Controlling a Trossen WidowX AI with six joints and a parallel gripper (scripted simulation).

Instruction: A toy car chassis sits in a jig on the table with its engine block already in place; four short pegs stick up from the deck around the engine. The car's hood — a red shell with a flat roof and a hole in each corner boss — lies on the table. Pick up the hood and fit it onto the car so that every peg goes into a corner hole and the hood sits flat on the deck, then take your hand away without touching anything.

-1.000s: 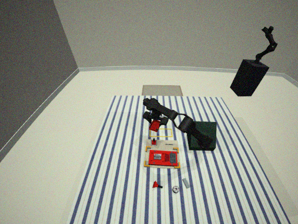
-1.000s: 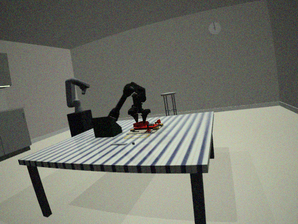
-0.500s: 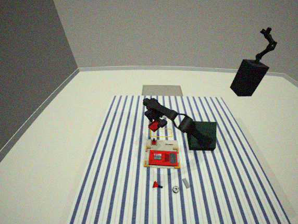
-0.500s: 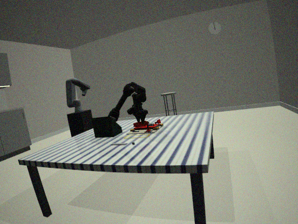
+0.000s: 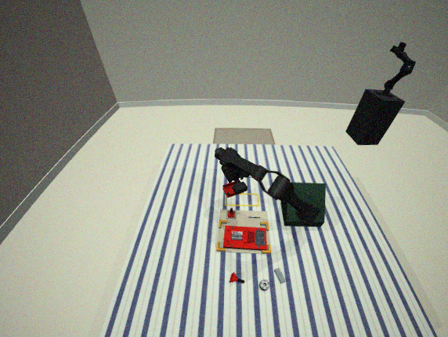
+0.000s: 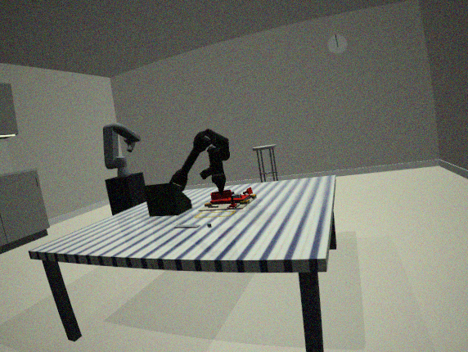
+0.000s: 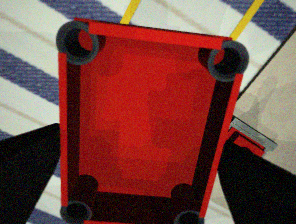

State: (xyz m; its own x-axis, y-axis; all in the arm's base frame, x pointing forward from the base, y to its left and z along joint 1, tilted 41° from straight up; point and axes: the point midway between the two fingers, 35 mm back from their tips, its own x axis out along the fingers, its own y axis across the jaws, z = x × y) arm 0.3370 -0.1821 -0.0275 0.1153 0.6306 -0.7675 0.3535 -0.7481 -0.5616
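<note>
Hood (image 5: pixel 232 188) is hanging clear of the striped table (image 5: pixel 333 251), pinched across its width by the gripper (image 5: pixel 235 187), whose dark fingers are pressing on the two long sides of the red shell. In the wrist view the underside is facing the lens, with grey corner bosses (image 7: pixel 227 60) showing at all four corners (the lower pair are cut off by the frame edge).

Taking the chassis (image 5: pixel 245 237) in its yellow-cornered jig (image 5: pixel 243 236) as the landmark: in the top view the hood is sitting on the far side of the chassis, over the far left corner of the yellow outline (image 5: pixel 242 199) that lies just beyond the jig, and slightly left of the chassis centre. The move ahead is therefore turning on a carry toward the near side and a touch to the right. The chassis is lying with its long axis across the picture, engine block (image 5: pixel 236 235) toward its left end. The hood's long axis, judged from the wrist view, is appearing skewed against the yellow lines below, so a wrist turn is probably needed before lowering. The pegs are too small to make out here
</note>
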